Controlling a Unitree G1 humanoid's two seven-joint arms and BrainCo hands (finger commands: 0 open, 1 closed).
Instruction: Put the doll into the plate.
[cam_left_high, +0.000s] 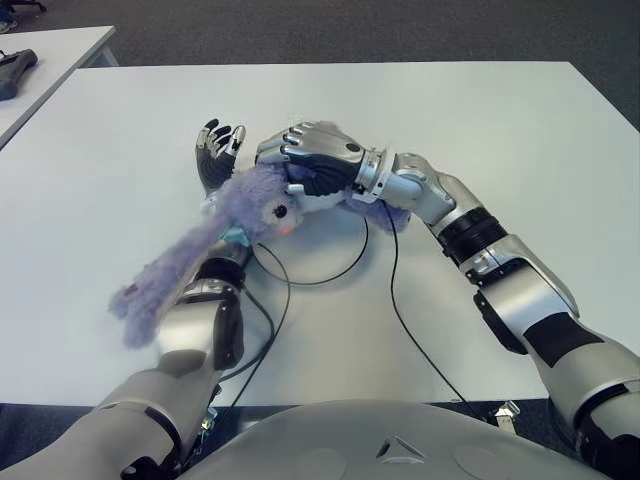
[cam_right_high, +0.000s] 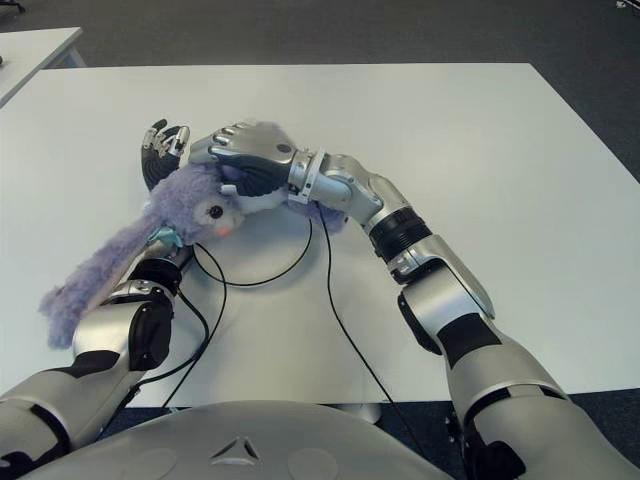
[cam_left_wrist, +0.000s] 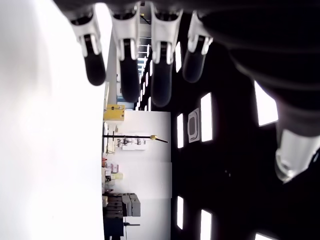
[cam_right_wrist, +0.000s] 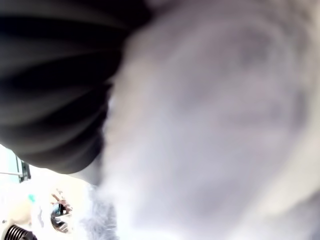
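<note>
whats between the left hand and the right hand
The purple doll. In the eye views its head sits between the open left hand behind it and the right hand clamped on top; a plate is partly visible under the doll.

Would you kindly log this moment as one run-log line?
right hand: gripping doll | left hand: open, empty, beside doll | doll: draped over left forearm | plate: partly visible under doll
</note>
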